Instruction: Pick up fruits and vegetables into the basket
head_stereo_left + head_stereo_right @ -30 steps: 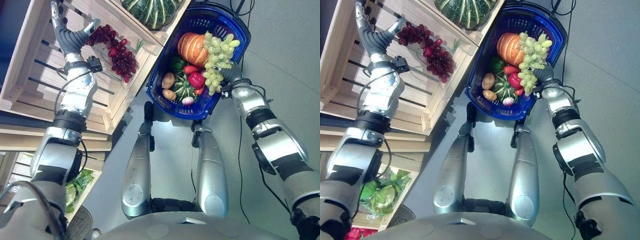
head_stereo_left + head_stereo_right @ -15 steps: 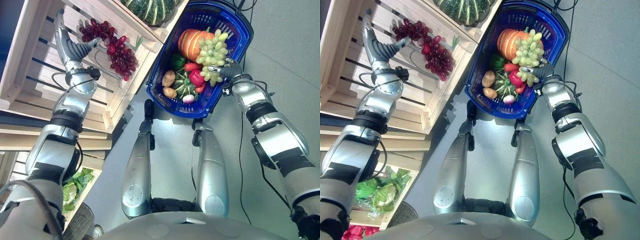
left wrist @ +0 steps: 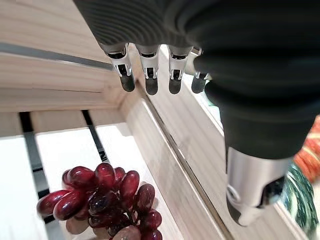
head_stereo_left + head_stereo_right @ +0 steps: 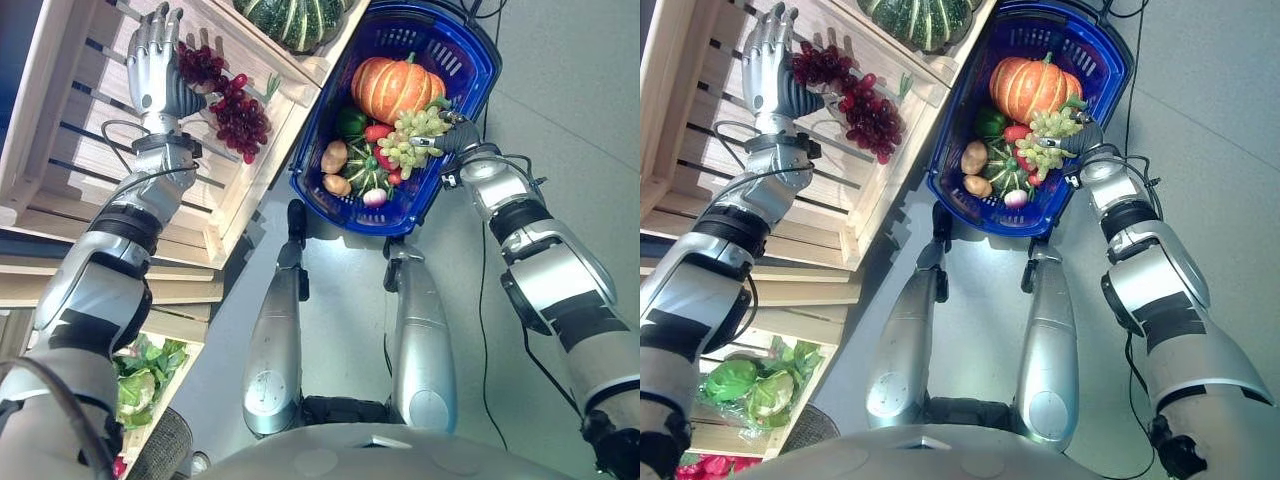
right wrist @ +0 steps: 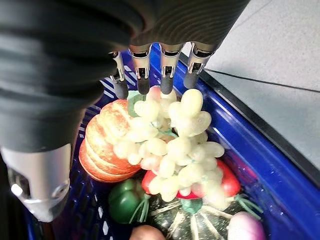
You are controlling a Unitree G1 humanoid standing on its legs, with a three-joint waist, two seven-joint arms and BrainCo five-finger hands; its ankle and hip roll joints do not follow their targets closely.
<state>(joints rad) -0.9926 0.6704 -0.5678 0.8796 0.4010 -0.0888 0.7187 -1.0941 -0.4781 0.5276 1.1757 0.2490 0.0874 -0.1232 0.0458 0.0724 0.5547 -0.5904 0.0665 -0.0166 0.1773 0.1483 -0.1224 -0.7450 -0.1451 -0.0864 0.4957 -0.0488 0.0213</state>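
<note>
A blue basket [image 4: 402, 35] stands on the floor ahead of me, loaded with produce. A bunch of green grapes [image 4: 410, 145] lies in it on top of an orange pumpkin [image 4: 395, 85] and a red pepper [image 5: 227, 182]. My right hand [image 4: 458, 135] is at the basket's right rim, open, its straight fingers [image 5: 165, 70] just above the green grapes [image 5: 175, 145]. A bunch of red grapes [image 4: 225, 105] lies in a wooden crate [image 4: 70, 130] on the left. My left hand [image 4: 150, 60] is open and hovers beside the red grapes [image 3: 105, 195], its fingers [image 3: 150, 70] straight.
The basket also holds a potato [image 4: 335, 158], a green pepper [image 4: 350, 122] and a small striped gourd [image 4: 365, 175]. A large green striped squash [image 4: 295, 20] fills the neighbouring crate. Leafy greens [image 4: 145, 365] lie on a lower shelf at left.
My right hand came down with the green grapes, which now rest in the basket under its straight fingers. My left hand turned and shifted closer beside the red grapes.
</note>
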